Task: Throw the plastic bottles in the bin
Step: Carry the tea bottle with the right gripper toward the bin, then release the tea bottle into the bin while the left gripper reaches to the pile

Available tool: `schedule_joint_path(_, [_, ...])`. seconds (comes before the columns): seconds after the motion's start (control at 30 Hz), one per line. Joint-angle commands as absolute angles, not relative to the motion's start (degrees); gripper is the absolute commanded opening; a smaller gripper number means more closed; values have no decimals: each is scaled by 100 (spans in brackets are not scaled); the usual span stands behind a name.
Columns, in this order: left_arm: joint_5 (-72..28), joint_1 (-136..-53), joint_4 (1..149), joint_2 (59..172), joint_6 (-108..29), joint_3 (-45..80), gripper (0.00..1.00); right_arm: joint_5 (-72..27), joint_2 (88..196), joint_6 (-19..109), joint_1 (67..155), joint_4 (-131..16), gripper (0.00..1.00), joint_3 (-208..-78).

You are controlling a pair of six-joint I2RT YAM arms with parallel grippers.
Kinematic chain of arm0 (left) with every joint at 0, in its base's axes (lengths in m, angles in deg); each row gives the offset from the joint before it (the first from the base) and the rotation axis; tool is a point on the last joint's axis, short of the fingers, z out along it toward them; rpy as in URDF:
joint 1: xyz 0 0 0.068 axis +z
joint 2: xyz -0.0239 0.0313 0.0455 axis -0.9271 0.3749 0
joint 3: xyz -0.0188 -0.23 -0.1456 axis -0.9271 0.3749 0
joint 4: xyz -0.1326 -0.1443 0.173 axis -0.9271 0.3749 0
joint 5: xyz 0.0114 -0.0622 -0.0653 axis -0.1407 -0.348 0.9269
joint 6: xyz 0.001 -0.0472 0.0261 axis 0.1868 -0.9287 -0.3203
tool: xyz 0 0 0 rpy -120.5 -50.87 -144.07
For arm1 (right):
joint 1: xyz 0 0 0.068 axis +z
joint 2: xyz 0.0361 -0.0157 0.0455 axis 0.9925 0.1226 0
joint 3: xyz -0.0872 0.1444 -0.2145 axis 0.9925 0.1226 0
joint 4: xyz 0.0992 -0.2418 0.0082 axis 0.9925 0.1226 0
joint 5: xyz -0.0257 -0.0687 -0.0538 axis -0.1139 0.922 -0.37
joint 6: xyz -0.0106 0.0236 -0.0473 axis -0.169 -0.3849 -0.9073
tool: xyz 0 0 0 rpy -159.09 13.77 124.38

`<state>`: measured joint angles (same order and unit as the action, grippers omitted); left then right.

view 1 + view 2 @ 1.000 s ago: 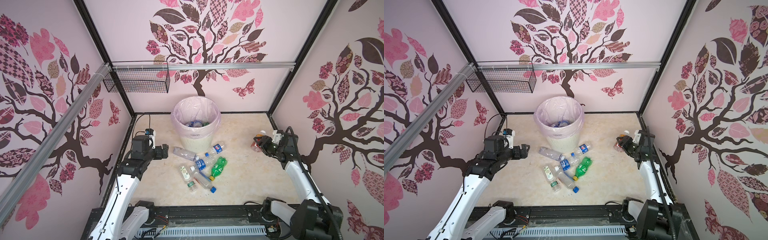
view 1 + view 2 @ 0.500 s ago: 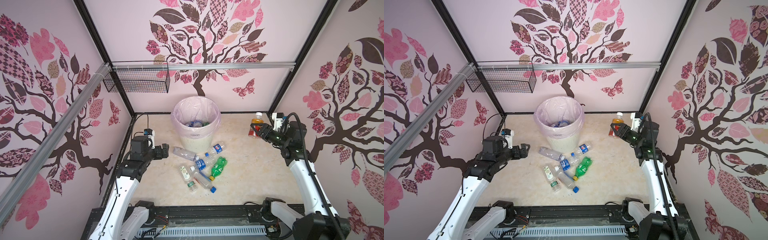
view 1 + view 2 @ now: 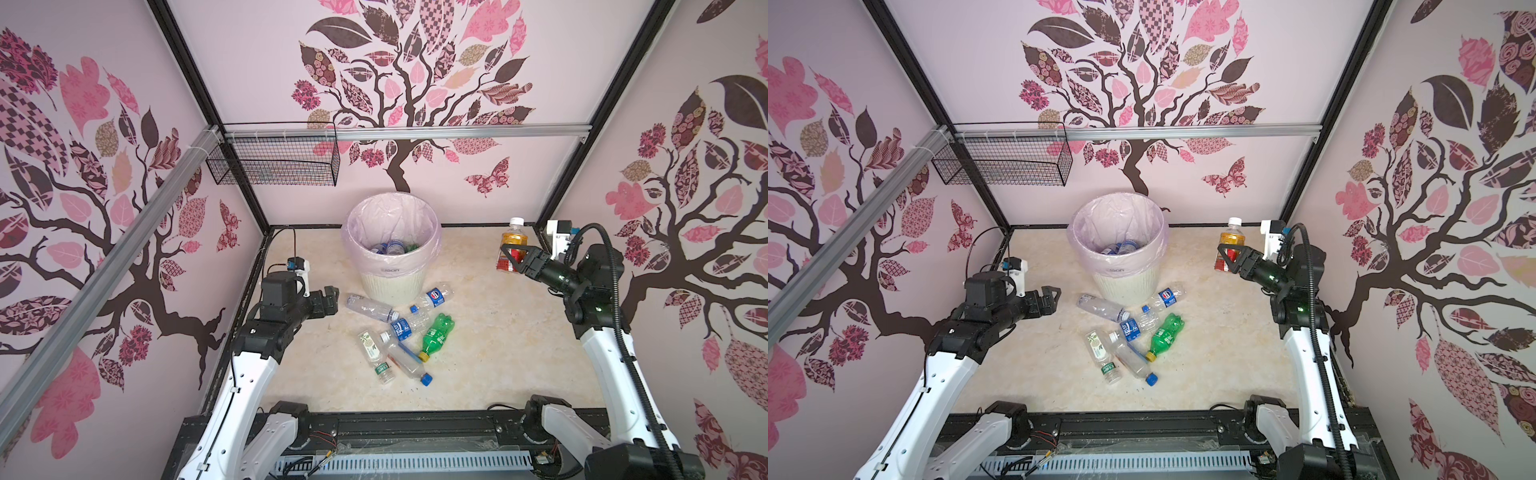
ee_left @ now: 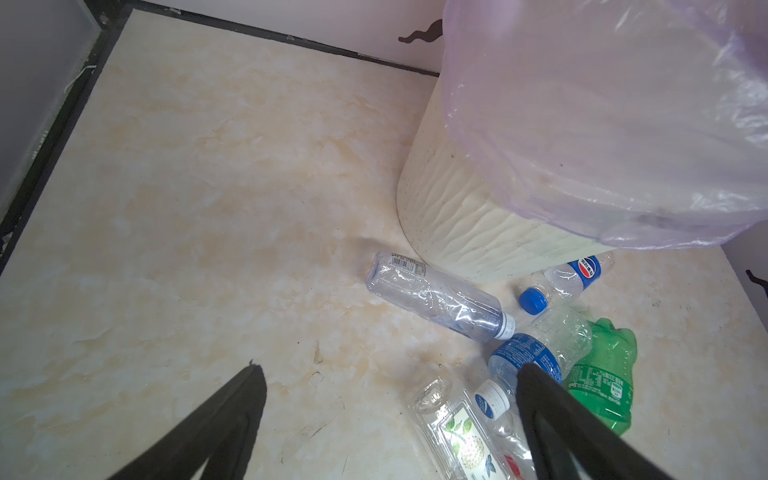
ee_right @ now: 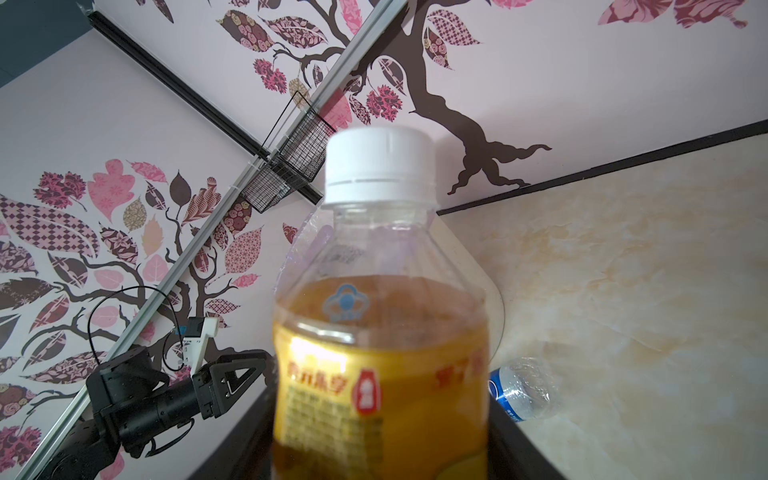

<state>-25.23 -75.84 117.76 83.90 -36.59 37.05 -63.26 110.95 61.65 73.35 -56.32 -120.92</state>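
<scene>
High on the right side of the enclosure, the right gripper (image 3: pixel 514 258) is clamped on the lower, red-labelled part of a tea bottle (image 3: pixel 514 240). It holds the bottle upright, cap up, well off the floor and clear of the bin (image 3: pixel 390 286) to one side. The bottle is part full of amber liquid, so it is probably heavier than the empties. With the grip set low, most of that weight sits above the jaws, and a fast swing toward the bin could tilt the bottle or let it slip out. Let go short of the opening, it would likely hit the rim, drag the pink liner bag (image 3: pixel 353 245), or drop among the loose bottles (image 3: pixel 405 332) on the floor in front of the bin.

The left gripper (image 3: pixel 330 297) is empty with its jaws spread wide, hovering beside the clear bottle (image 3: pixel 368 306) that lies against the bin's base. If both arms head for the bin together they could meet near it. A careless descent might also nudge that round bottle and send it rolling.
</scene>
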Motion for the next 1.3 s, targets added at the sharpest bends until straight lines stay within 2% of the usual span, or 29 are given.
schedule_joint_path(0.0, [-2448,-7563,11583,8324,-3709,3839,98,-6674,11163,6450,7379,-6473,61,-12198])
schedule_joint_path(0.13, [-2482,-7558,11617,8289,-3701,3853,98,-6758,11350,6504,7474,-6737,61,-12372])
schedule_joint_path(0.3, [-2553,-7561,11628,8181,-3713,3900,98,-6353,11638,5676,7918,-5942,61,-12857])
schedule_joint_path(0.53, [-2572,-7558,11644,8093,-3802,3908,98,-6020,11874,5356,8331,-5742,60,-13293])
schedule_joint_path(0.77, [-2515,-7561,11773,8075,-3769,3836,98,-5018,13235,4498,9699,-4799,61,-15098])
schedule_joint_path(0.83, [-2509,-7562,11841,8012,-3775,3822,98,-4898,13860,4335,10123,-4554,65,-15798])
schedule_joint_path(0.93, [-2333,-7563,11924,7880,-3753,3767,98,-4726,14890,4142,10502,-3859,83,-16946])
schedule_joint_path(1.03, [-2263,-7563,12093,7779,-3769,3689,98,-4558,15694,4020,10651,-3030,88,-17990])
schedule_joint_path(1.13, [-2231,-7558,12249,7716,-3822,3676,98,-4346,15715,3993,10646,-2968,93,-18024])
schedule_joint_path(1.27, [-2086,-7558,12200,7694,-3972,3805,98,-4084,15107,3863,10636,-3173,95,-17551])
